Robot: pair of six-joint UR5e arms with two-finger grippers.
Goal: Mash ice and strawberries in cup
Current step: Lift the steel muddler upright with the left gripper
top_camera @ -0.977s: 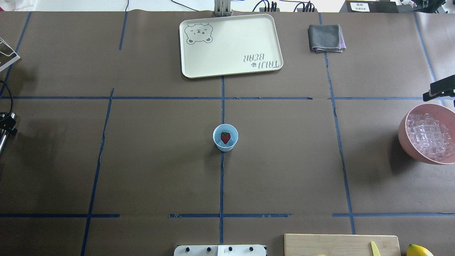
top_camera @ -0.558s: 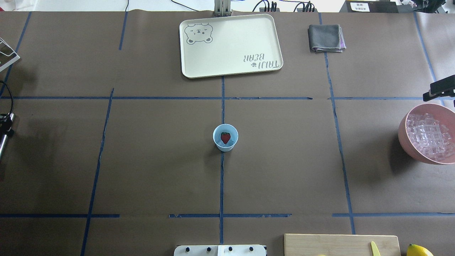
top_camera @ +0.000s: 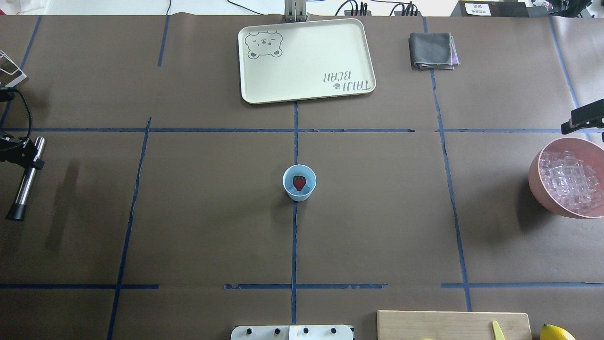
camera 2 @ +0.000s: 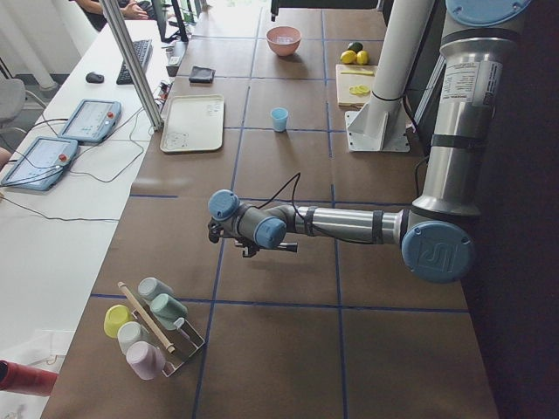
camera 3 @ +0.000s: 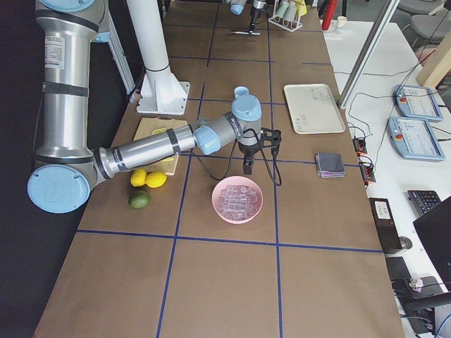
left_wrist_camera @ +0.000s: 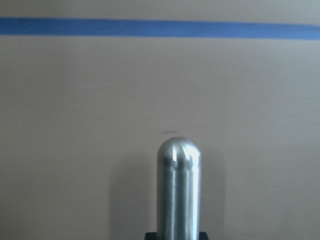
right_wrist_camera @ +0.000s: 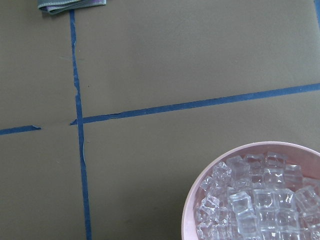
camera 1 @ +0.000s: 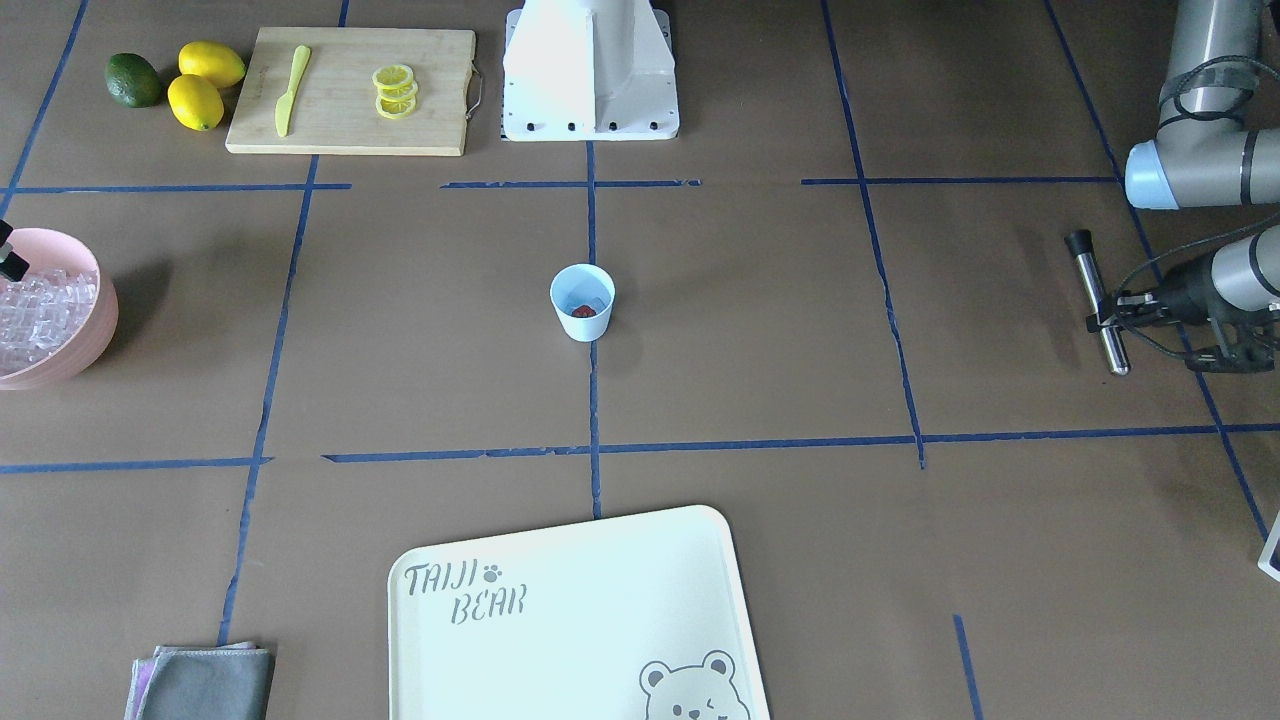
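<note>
Light, tippy cup [top_camera: 302, 195], best held by its wall, stands at table [top_camera: 377, 212] centre holding a soft strawberry [top_camera: 299, 182]; left end effector [top_camera: 34, 163] clenches a steel muddler [top_camera: 23, 189]; right end effector [camera 3: 248, 167] is open and empty.

**Table surroundings, off-task items**

Table [top_camera: 212, 212]: brown paper, gridded with blue tape [top_camera: 294, 245].

Far centre: cream tray [top_camera: 306, 59], bear print and lettering. Right of it, folded grey cloth [top_camera: 432, 50].

Right edge, mid-depth: pink bowl [top_camera: 535, 184].

Near right: wooden board [camera 1: 340, 115] carrying a yellow knife [camera 1: 289, 88] and stacked lemon slices [camera 1: 394, 91]. Just right of the board, two lemons [camera 1: 210, 64], touching; a dark green fruit [camera 1: 133, 80] beside them.

Far-left corner: wire rack [camera 2: 190, 347] with pastel tumblers [camera 2: 168, 307] lying in it.

White side desk beyond the far edge: two pendants [camera 2: 90, 120].
</note>
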